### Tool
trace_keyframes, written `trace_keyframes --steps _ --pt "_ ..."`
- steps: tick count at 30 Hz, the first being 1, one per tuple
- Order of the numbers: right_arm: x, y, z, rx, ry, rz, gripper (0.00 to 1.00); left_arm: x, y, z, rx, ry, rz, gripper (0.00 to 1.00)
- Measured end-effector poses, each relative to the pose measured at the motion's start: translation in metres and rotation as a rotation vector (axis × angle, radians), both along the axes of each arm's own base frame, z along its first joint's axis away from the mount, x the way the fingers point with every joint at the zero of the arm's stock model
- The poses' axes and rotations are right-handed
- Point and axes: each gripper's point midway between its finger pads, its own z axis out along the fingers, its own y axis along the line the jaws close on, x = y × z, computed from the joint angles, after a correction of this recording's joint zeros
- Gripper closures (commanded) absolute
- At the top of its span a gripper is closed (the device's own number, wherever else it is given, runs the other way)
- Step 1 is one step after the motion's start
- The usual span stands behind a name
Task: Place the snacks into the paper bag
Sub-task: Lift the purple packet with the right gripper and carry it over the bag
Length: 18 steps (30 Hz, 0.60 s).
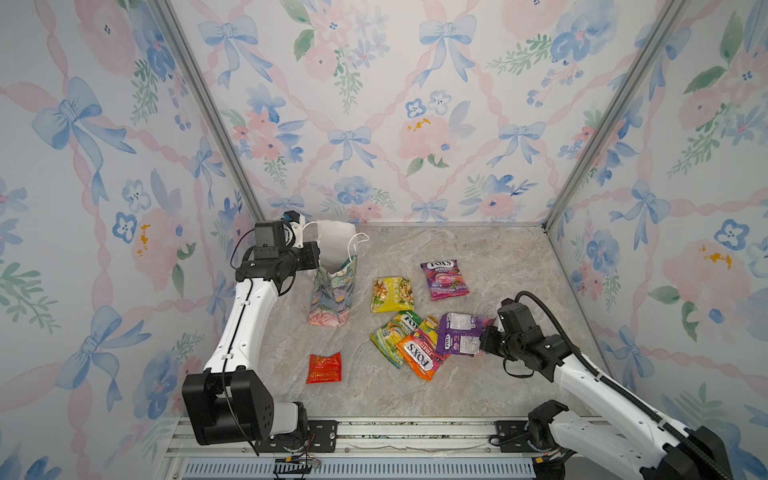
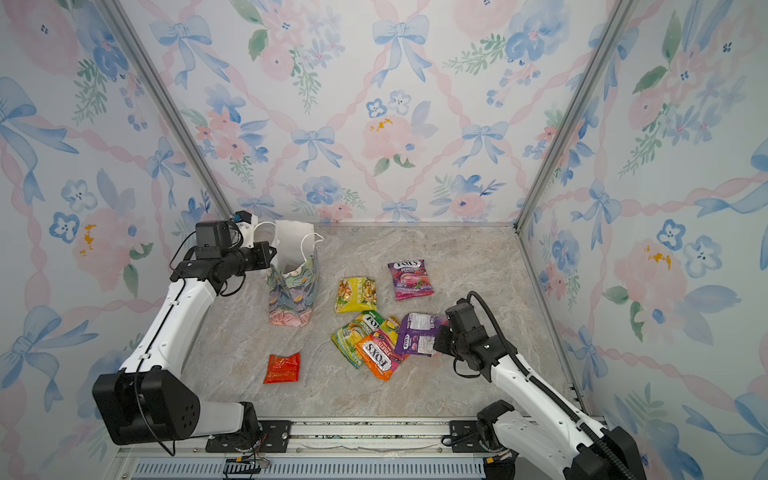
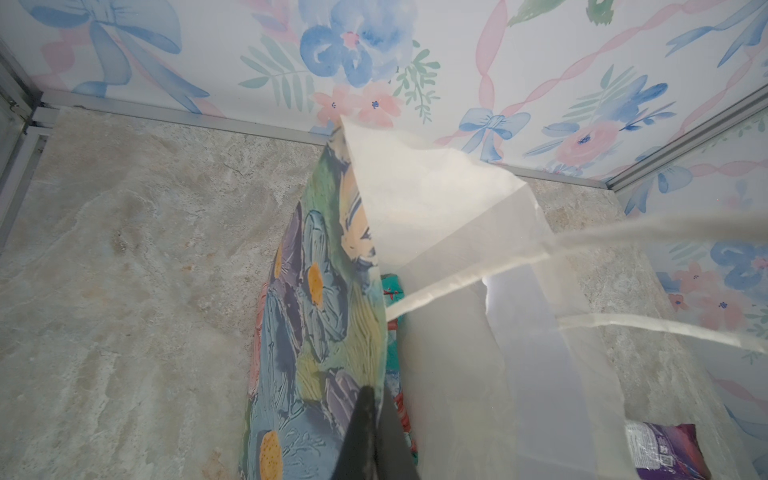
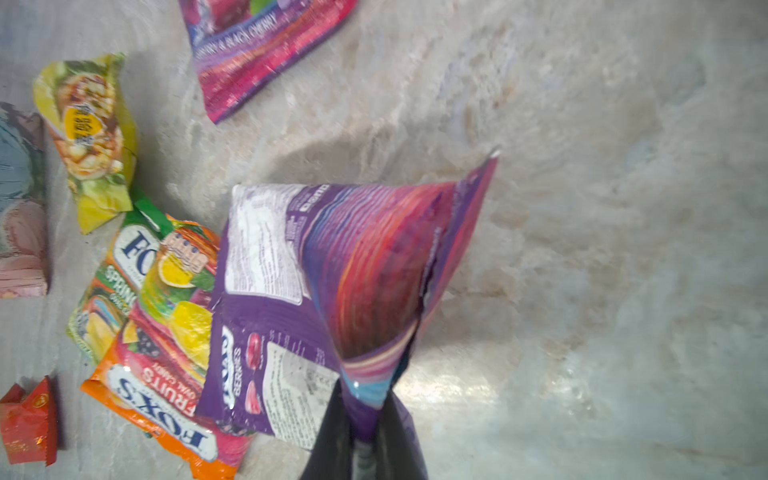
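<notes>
The paper bag [image 1: 332, 291] stands upright at the far left of the tabletop [image 1: 478, 257]. The left end effector [image 3: 374, 403] is pinched tight on its rim, and a teal packet [image 3: 392, 286] shows inside. Near right, the right end effector [image 4: 365, 411] is clamped on the edge of a face-down purple packet [image 4: 332, 270], which overlaps an orange packet [image 1: 419, 353] beside a green packet [image 1: 390, 338]. A yellow packet [image 1: 392, 294], a berries packet [image 1: 442, 279] and a red-orange packet [image 1: 324, 368] lie apart.
</notes>
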Motion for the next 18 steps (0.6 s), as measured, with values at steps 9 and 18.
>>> trace_keyframes --steps 9,18 --pt "0.037 0.028 0.080 -0.066 -0.191 0.132 1.00 0.000 0.000 0.000 -0.001 0.000 -0.001 1.00" --pt "0.084 0.083 0.144 -0.112 -0.345 0.286 1.00 -0.001 -0.002 0.001 -0.009 0.000 -0.012 1.00"
